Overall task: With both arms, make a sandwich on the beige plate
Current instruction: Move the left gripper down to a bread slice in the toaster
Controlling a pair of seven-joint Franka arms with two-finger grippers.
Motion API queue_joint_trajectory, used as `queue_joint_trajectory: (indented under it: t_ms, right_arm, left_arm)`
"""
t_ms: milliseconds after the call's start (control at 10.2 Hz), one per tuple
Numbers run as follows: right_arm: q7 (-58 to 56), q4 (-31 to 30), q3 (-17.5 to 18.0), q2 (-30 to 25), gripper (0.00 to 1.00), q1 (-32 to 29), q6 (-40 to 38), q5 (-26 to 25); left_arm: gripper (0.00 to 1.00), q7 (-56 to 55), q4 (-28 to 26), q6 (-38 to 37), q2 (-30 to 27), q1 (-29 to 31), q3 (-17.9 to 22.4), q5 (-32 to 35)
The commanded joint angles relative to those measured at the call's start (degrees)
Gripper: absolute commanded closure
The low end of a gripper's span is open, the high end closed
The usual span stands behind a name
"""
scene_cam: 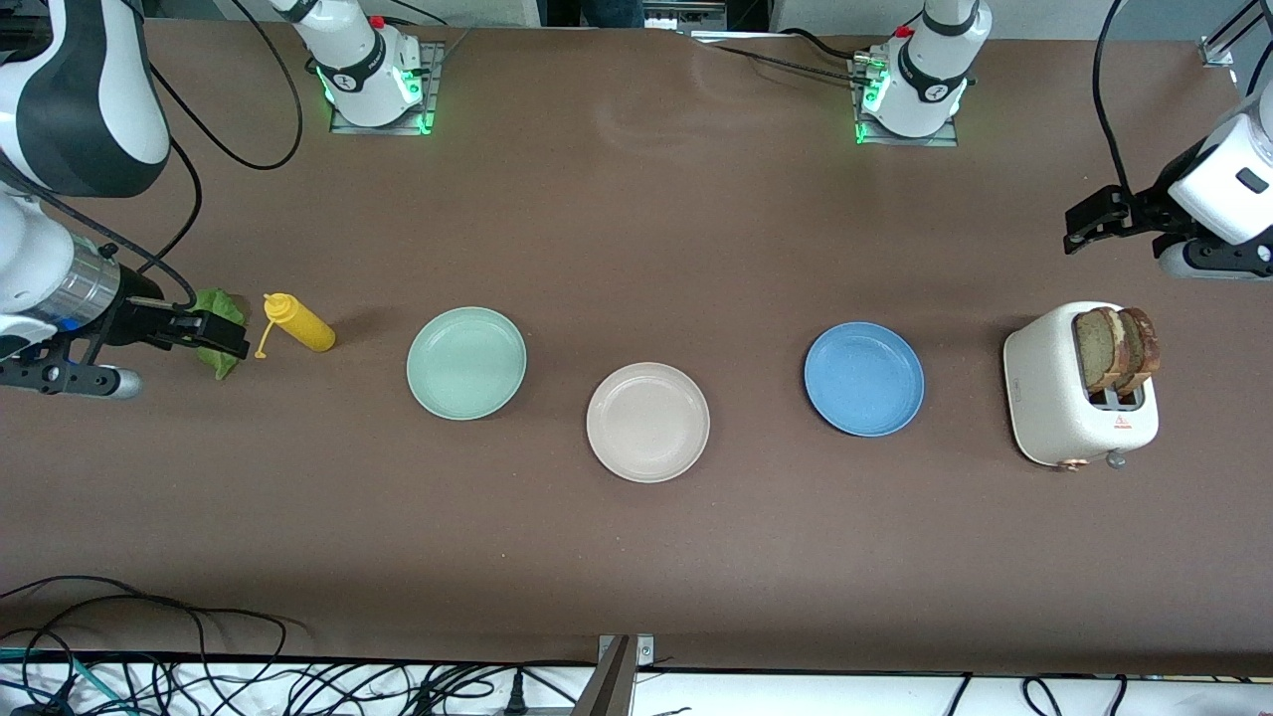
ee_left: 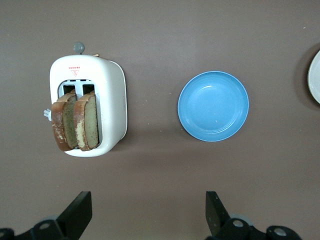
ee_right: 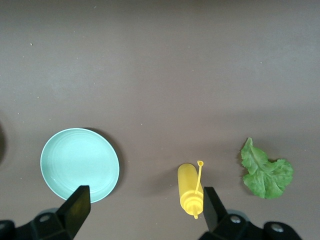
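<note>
Both arms hang raised over the tabletop [scene_cam: 636, 557], neither holding anything. The right arm rises from its base at 11 o'clock in the front view and bends down to 9 o'clock, where the right end effector [scene_cam: 214, 336] points toward 3 o'clock with its fingers [ee_right: 75, 207] spread wide. The left arm, from its base at 1 o'clock, reaches to 3 o'clock; the left end effector [scene_cam: 1089, 224] points toward 9 o'clock, fingers [ee_left: 77, 212] wide apart.
</note>
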Motion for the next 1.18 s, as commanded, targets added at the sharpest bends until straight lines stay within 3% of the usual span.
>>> queue_joint_trajectory:
  t_ms: [0,197,591,788,1084]
  right_arm:
    - [0.5,1.3,0.2,0.5,0.00,-0.1,-0.7,1.5]
    - [0.5,1.3,0.2,0.5,0.00,-0.1,-0.8,1.5]
    - [0.5,1.3,0.2,0.5,0.00,-0.1,-0.8,1.5]
    - [0.5,1.2,0.2,0.5,0.00,-0.2,-0.8,1.5]
    - [0.5,1.2,0.2,0.5,0.00,-0.2,-0.8,1.5]
  left_arm:
    - [0.00,1.3,0.0,0.4,0.8,1.9,-0.2,-0.9]
    - [0.00,1.8,1.6,3.0,3.9,4.8,-0.1,-0.8]
    - [0.00,14.9,0.8,6.7,9.6,10.0,-0.2,-1.1]
    - [0.00,15.7,-0.2,8.9,11.9,10.3,-0.2,-0.9]
    - [0.00,15.7,-10.2,18.2,9.8,10.4,-0.3,2.3]
